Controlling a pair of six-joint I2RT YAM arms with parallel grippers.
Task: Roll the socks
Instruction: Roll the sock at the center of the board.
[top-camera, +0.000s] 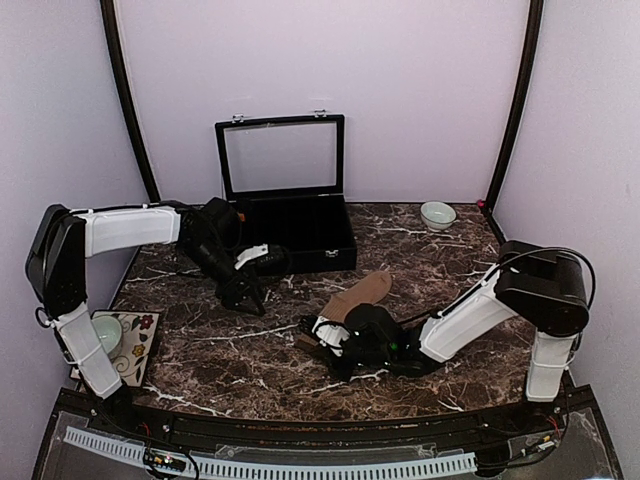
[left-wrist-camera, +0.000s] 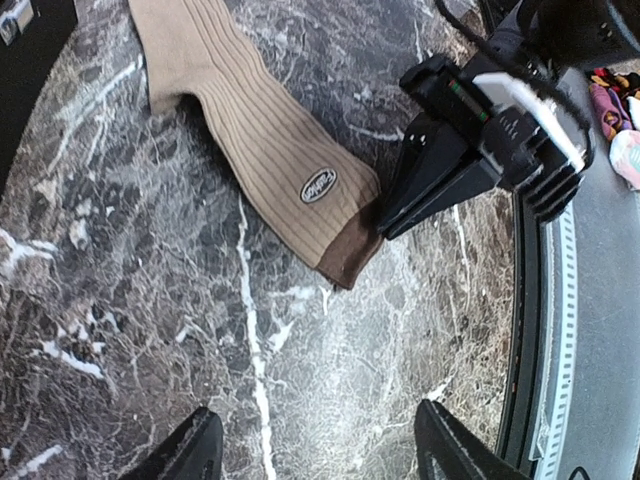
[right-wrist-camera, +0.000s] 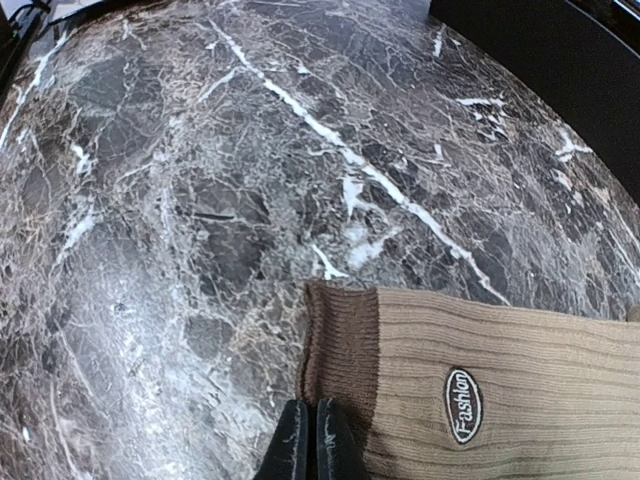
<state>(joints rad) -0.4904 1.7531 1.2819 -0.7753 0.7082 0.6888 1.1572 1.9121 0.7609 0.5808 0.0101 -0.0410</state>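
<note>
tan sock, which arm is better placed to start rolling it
Right, probably. The right gripper is shut at the sock's brown cuff, where a roll could start; the left gripper hangs open over bare table, off the sock.

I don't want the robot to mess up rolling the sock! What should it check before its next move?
1. The tan sock lies on the table: ok.
2. The right gripper is shut at the sock's brown cuff: ok.
3. The cuff is really pinched: cannot tell.
4. The left gripper is open and away from the sock: ok.
5. The second sock is in sight: no.
</note>
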